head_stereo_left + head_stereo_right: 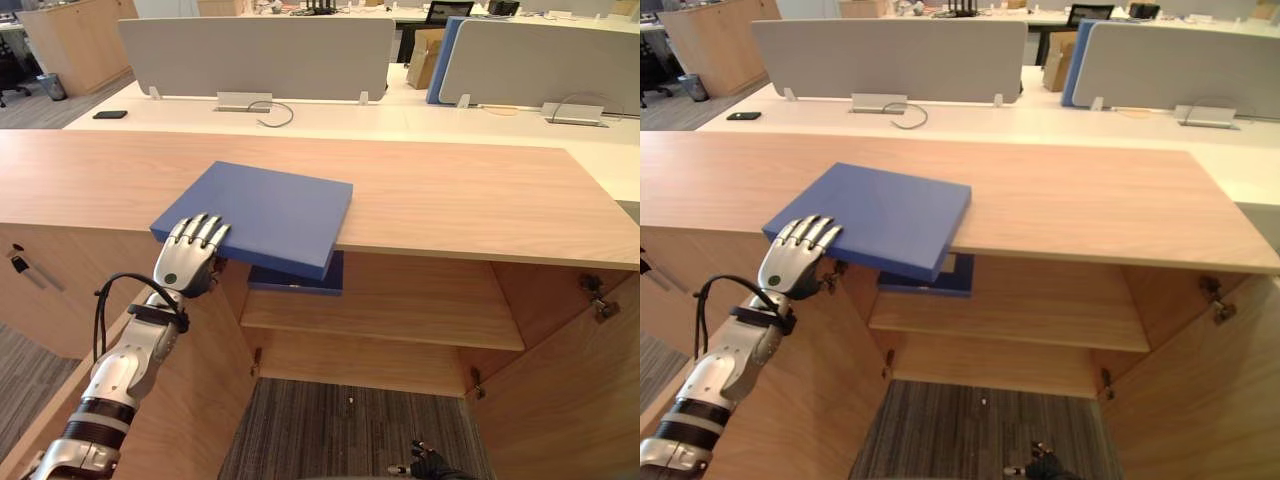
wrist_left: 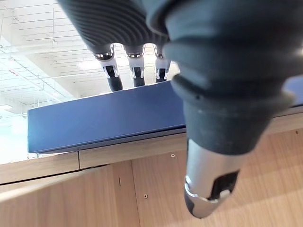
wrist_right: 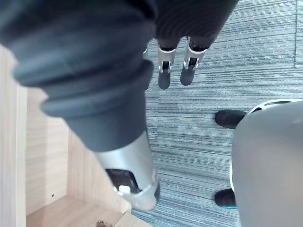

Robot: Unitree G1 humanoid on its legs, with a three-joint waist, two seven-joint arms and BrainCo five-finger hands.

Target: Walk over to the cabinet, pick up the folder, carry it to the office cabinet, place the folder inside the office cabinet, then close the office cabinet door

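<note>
The pick-up step was in hand. The flat blue folder lay on top of the long light-wood cabinet, its near edge jutting past the front lip above the open compartment. The left hand was at the folder's near left corner. Its fingers lay almost straight across the upper face, while the thumb hung below the overhanging edge and apart from it, so nothing was clamped yet. The right hand hung low in front of the cabinet, fingers relaxed and a little apart, pointing at the grey striped carpet and holding nothing.

The next move probably called for the thumb to rise against the folder's underside and pinch the corner before any lift. A broad folder held by one corner would likely tip, so support from the right hand could help.

There were two folders: the one on top and a second dark-blue folder on the wooden inner shelf, just under the overhang. Two doors stood swung open, the left door and the right door. Behind, the white bench carried two grey divider screens and one small black phone.
</note>
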